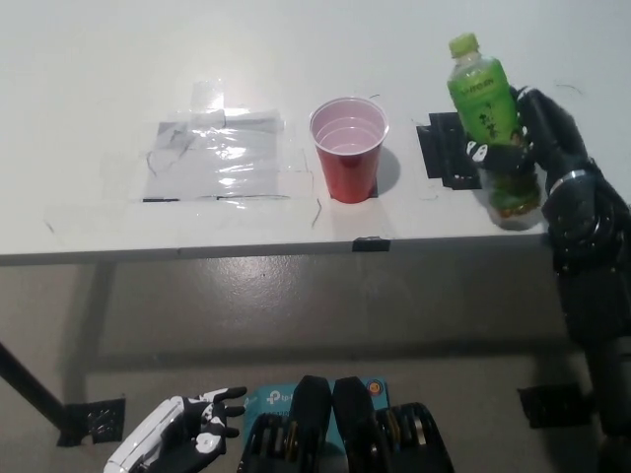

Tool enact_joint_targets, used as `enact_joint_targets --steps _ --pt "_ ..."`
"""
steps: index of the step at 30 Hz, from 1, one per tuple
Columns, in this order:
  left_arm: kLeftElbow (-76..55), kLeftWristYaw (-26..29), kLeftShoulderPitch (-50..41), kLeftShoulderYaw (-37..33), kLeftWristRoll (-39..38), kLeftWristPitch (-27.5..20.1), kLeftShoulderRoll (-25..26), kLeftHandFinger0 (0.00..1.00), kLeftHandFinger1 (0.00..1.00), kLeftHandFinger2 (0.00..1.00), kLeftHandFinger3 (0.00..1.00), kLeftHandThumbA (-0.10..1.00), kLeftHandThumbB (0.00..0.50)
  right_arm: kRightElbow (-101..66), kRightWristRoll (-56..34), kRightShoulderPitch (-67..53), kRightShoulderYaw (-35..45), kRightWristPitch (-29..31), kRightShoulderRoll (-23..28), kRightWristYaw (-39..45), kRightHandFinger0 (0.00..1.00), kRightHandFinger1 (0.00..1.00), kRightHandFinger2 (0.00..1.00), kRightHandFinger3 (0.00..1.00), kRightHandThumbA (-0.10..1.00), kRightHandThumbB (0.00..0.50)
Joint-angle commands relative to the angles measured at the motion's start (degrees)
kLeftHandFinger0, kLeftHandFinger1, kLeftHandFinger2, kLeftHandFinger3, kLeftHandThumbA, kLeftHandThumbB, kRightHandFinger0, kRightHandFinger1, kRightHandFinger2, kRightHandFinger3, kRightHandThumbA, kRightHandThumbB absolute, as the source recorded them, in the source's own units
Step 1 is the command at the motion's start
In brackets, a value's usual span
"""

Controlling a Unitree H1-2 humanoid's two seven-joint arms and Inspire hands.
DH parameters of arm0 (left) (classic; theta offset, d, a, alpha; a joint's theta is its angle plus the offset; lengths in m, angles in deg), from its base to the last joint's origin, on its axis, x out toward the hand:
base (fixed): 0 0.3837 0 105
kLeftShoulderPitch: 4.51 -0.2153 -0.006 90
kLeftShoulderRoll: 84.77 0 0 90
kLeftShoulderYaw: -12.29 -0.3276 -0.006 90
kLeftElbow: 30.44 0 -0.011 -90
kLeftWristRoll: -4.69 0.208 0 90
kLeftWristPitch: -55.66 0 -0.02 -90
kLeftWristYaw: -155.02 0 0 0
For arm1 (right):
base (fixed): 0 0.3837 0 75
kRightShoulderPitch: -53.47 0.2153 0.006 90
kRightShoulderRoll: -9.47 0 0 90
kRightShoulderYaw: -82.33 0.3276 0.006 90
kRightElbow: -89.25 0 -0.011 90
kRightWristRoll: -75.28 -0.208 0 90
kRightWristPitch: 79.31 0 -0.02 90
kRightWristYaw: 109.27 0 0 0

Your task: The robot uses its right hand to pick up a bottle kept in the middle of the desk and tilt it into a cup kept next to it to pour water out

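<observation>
A green-labelled bottle (485, 108) with a yellow-green cap stands nearly upright at the right of the white desk, its base near the front edge. My black right hand (537, 143) is wrapped around its lower half from the right, shut on it. A red cup (349, 148) stands upright at the desk's middle, to the left of the bottle and apart from it. My white left hand (182, 434) rests low at the bottom left, below the desk, fingers apart and holding nothing.
A black tape square (455, 150) lies on the white desk (99, 79) behind the bottle. Clear tape patches (217, 153) cover the desk left of the cup. The desk's front edge (296, 249) runs across the middle; floor lies below.
</observation>
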Motion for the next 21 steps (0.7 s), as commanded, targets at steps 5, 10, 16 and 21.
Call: enact_joint_targets --steps 5,10,16,21 --pt "-0.8 -1.0 -2.5 0.9 -0.8 -4.3 0.0 0.81 0.87 0.90 0.95 0.88 0.162 2.3 -20.0 5.4 9.5 22.6 -4.0 -15.6 0.00 0.00 0.00 0.30 -0.10 0.016" --pt "-1.6 -1.1 -2.8 0.6 -0.6 -3.6 0.2 0.83 0.89 0.93 0.97 0.88 0.129 4.8 -15.6 4.7 7.6 32.2 -3.7 -24.4 0.00 0.00 0.00 0.30 -0.10 0.000" --pt "-1.0 -1.2 -2.8 0.3 -0.1 -4.9 0.2 0.84 0.89 0.93 0.96 0.89 0.138 4.9 -7.4 4.2 0.9 32.8 -2.3 -36.8 0.00 0.00 0.08 0.35 -0.10 0.000" --pt "-1.1 -1.2 -2.9 0.4 -0.3 -4.4 0.1 0.84 0.89 0.93 0.96 0.88 0.140 5.3 -4.1 5.4 -1.7 32.8 -1.4 -40.5 0.00 0.01 0.09 0.34 -0.10 0.001"
